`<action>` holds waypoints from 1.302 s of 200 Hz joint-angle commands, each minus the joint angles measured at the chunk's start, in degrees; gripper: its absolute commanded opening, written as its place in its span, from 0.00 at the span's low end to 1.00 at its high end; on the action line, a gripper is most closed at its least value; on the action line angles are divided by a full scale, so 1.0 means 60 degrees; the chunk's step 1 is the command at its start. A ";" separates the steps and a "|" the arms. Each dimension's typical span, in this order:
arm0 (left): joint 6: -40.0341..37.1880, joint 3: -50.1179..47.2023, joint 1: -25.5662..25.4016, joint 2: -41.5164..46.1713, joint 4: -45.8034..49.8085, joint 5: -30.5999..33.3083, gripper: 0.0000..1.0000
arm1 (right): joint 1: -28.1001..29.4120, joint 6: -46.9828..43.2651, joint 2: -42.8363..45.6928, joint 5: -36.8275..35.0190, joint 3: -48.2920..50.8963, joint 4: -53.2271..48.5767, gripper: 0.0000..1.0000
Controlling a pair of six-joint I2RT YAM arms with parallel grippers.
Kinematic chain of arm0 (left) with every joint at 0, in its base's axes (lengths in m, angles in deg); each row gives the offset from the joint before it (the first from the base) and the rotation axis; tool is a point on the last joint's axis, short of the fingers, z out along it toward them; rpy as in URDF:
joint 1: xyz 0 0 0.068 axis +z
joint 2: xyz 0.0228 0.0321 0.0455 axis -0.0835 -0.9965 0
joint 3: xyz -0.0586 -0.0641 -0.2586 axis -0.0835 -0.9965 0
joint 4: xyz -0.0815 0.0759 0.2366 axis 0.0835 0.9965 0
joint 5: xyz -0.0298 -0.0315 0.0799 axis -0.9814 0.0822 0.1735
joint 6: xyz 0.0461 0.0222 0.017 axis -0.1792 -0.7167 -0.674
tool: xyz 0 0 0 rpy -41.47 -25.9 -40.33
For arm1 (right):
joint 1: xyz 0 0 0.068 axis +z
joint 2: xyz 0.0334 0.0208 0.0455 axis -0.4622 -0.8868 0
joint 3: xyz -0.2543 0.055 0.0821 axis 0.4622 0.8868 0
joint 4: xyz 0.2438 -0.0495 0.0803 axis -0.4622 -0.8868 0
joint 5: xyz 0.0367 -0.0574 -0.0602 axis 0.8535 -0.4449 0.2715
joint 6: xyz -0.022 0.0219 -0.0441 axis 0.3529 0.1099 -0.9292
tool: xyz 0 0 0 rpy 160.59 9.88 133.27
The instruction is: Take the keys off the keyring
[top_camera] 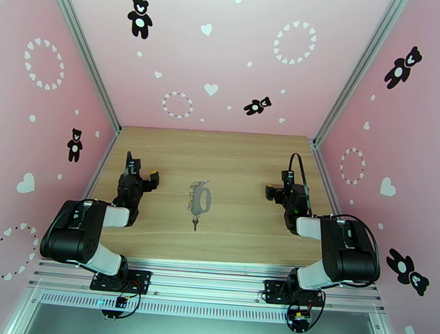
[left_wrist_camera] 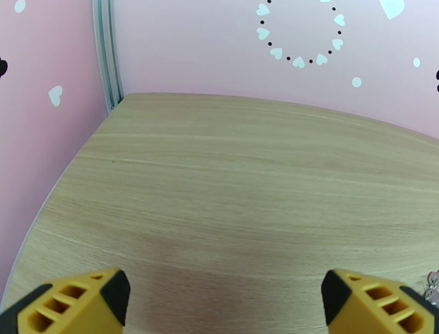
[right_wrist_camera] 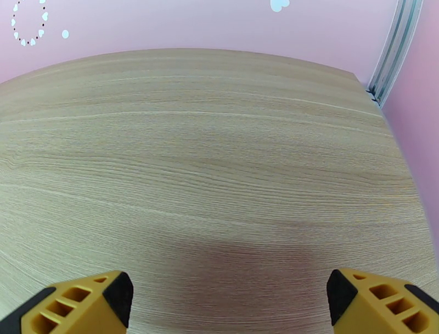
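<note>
I'm counting 1 keyring [top_camera: 200, 198], lying mid-frame on the table [top_camera: 245, 160] in the top view. 1 key [top_camera: 195, 224] is sticking out at its lower end; a 2nd is too small to pick out. My left pincer [top_camera: 142, 168] and right pincer [top_camera: 280, 181] are both gaping fully wide, gripping nothing, pointing toward frame top, hovering low left & right of the keyring, well apart from it.

Mid-bench [top_camera: 245, 160] lies the keyring [top_camera: 201, 199], betw. the two claws: the left claw [top_camera: 142, 169] to its left, the right claw [top_camera: 279, 182] to its right, both well apart from it. A key [top_camera: 195, 224] lies just at its near end, twd. the arm bases.
</note>
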 commanded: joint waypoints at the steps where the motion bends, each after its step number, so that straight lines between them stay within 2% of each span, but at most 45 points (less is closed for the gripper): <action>1: -0.0060 0.0156 0.0075 0.0089 0.0112 -0.0179 0.99 | 0.0029 -0.0025 -0.0032 -0.0048 -0.0049 0.0190 0.99; 43: -0.0053 0.0156 0.0075 0.0102 0.0111 -0.0170 0.99 | 0.0025 -0.0016 -0.0001 -0.0033 -0.0005 0.0261 0.99; 57: -0.0074 0.0155 0.0075 0.0191 0.0111 -0.0182 0.98 | 0.0023 -0.0029 0.0140 -0.0038 -0.0214 -0.0250 0.99; 92: 0.0112 0.0141 0.0075 0.1653 0.1759 -0.0037 0.98 | 0.0023 0.0095 0.0999 -0.0215 -0.0298 -0.1110 0.99; 130: 0.0792 0.0337 0.0075 0.4048 0.4362 -0.0253 0.98 | -0.0004 0.0929 0.2527 -0.0748 -0.0693 -0.3044 0.99; 151: 0.1684 0.0676 0.0075 0.5489 0.6006 -0.0392 0.99 | -0.0066 0.2098 0.3252 -0.0573 -0.1210 -0.4473 0.99; 170: 0.2986 0.0753 0.0075 0.6579 0.6861 -0.0374 0.99 | -0.0078 0.3908 0.3549 -0.0313 -0.1818 -0.6137 0.99; 196: 0.5437 0.0813 0.0088 0.7492 0.8291 0.1136 0.99 | -0.0107 0.4782 0.3485 0.1130 -0.2110 -0.6899 0.99; 221: 0.5827 0.1159 0.0064 0.7659 0.9052 -0.0182 0.99 | -0.0056 0.5129 0.3812 0.1805 -0.2136 -0.7407 0.99; 241: 0.6270 0.1411 -0.0306 0.7610 0.9927 -0.0397 0.98 | 0.0382 0.5100 0.4181 0.1859 -0.2156 -0.7958 0.99; 260: 0.6462 0.1644 -0.1147 0.7524 1.0468 -0.0423 0.99 | 0.1291 0.5072 0.4389 0.1375 -0.2313 -0.8657 0.99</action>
